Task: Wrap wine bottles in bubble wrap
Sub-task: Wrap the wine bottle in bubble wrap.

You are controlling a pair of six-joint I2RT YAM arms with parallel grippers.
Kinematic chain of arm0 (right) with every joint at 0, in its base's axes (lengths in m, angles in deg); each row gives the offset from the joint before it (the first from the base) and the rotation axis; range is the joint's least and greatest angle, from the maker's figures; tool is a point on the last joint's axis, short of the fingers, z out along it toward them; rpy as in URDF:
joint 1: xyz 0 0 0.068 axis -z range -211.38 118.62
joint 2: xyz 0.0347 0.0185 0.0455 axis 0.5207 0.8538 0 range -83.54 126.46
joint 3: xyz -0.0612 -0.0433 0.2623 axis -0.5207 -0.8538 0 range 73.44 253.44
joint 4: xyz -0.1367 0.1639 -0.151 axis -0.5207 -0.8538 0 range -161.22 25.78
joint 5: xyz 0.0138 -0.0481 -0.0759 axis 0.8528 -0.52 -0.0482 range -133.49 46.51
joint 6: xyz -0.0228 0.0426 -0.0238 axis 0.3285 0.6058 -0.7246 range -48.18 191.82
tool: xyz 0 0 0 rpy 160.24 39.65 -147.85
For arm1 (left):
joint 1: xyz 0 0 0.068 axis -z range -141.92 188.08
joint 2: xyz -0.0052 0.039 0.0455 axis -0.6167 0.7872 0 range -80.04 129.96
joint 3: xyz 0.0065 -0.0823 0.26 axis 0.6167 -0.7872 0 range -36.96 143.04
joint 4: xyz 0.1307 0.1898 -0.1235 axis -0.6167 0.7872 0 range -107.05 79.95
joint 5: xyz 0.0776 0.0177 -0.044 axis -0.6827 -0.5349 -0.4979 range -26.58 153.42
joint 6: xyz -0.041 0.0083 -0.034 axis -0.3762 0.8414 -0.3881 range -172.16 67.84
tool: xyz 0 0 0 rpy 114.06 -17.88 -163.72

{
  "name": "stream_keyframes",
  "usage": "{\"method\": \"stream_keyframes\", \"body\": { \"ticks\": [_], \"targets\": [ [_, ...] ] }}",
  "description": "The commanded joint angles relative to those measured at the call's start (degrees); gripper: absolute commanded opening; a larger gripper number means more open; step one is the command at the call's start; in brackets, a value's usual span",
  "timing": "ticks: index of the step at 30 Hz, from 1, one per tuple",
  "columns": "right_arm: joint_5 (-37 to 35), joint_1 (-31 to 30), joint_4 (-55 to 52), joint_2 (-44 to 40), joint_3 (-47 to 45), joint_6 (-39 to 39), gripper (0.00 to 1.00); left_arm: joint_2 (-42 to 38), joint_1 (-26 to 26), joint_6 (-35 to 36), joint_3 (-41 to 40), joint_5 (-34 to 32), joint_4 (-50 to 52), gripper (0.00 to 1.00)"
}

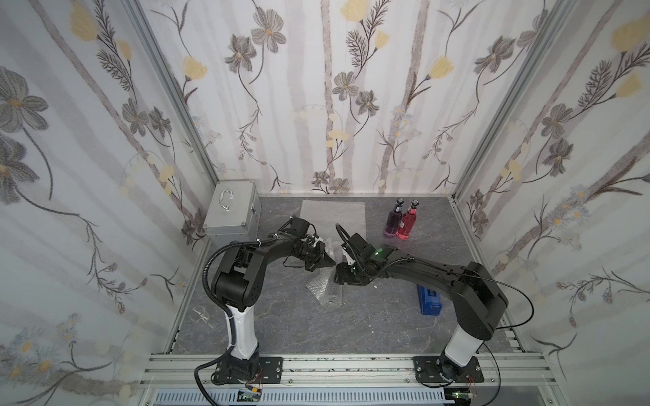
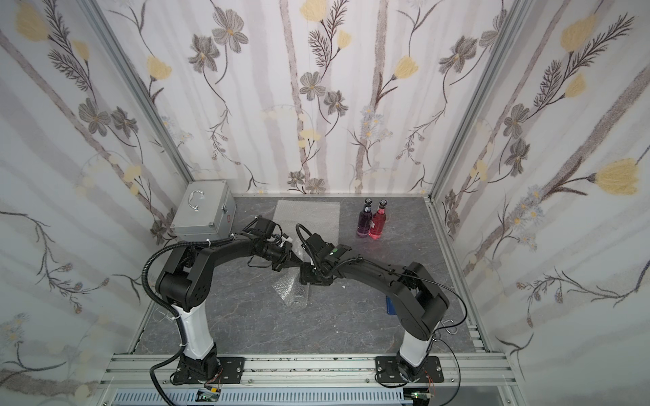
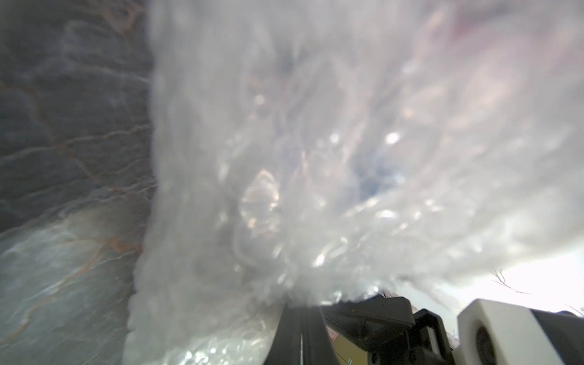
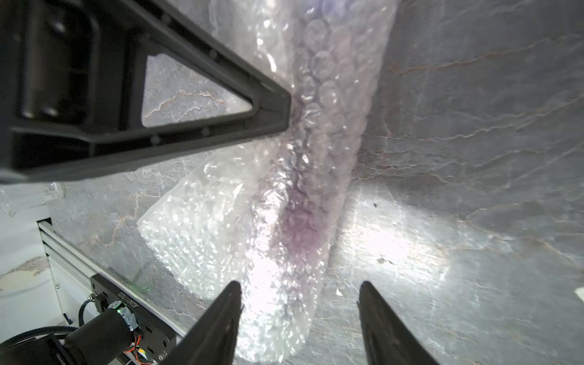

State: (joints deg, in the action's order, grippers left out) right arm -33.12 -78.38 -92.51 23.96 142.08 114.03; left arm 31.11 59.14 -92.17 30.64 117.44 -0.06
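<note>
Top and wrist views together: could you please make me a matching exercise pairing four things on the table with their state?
Things:
1 metal case
2 red-pink bottle
3 spare bubble wrap sheet
4 middle bottle

States:
A lying down, rolled in bubble wrap
B spread flat, nothing on it
C shut, handle facing up
D upright, unwrapped

Pairs: 1-C, 2-D, 3-B, 4-A

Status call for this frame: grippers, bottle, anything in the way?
Left gripper shut on bubble wrap. Right gripper open above wrapped purple bottle, lying flat. Unwrapped bottles upright at back, close together.
</note>
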Motion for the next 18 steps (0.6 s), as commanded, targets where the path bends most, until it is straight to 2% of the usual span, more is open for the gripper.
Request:
{"method": "stream_keyframes", "body": {
  "ticks": [1,4,8,18],
  "targets": [
    [1.0,1.4,4.6,-2.4,-1.3,1.6,0.47,0.3,0.1,0.9,-0.1,-5.4,4.1,0.01],
    [3.0,1.7,8.9,-3.2,-1.6,4.3,0.43,0.0,0.1,1.1,-0.1,-5.4,4.2,0.01],
    [4.5,1.6,12.7,-1.5,-0.4,8.6,0.43,-0.3,0.3,1.0,-0.2,-5.4,4.3,0.03],
    [2.9,0.2,11.5,3.2,2.2,11.1,0.41,-0.4,0.6,0.6,0.4,-4.8,4.3,0.09]
  ]
}}
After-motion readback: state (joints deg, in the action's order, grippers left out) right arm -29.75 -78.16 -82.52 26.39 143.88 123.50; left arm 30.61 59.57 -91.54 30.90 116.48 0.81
